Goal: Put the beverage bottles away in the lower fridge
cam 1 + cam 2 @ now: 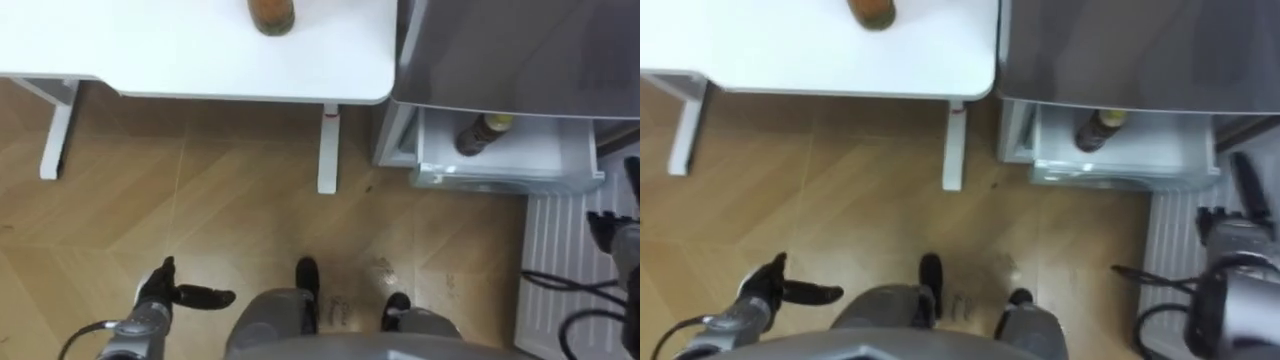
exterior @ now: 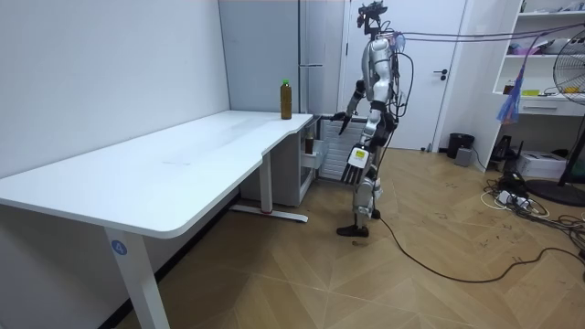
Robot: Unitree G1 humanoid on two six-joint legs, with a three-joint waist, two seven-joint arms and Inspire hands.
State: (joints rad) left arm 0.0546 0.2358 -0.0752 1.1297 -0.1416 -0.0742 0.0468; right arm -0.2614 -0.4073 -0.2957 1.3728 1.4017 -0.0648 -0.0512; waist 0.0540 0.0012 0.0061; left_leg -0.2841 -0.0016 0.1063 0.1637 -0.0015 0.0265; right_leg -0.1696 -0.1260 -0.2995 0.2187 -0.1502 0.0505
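Observation:
A brown drink bottle (image 1: 271, 14) stands on the white table (image 1: 200, 60) near its far edge; in the room view the bottle (image 2: 286, 99) has a green cap. A second dark bottle (image 1: 482, 132) stands upright inside the open white lower drawer (image 1: 505, 170) of the grey fridge (image 1: 520, 50). My left hand (image 1: 178, 294) hangs low at my side over the floor, open and holding nothing. My right hand (image 1: 1238, 228) is out to the right beside the drawer's corner, fingers straight and holding nothing. I stand in front of the fridge at the table's end (image 2: 370, 119).
White table legs (image 1: 328, 150) stand on the wood floor just left of the fridge. A white ribbed panel (image 1: 560, 260) stands upright to the right, beside the drawer. Shelves, a fan and a door (image 2: 430, 73) are behind me.

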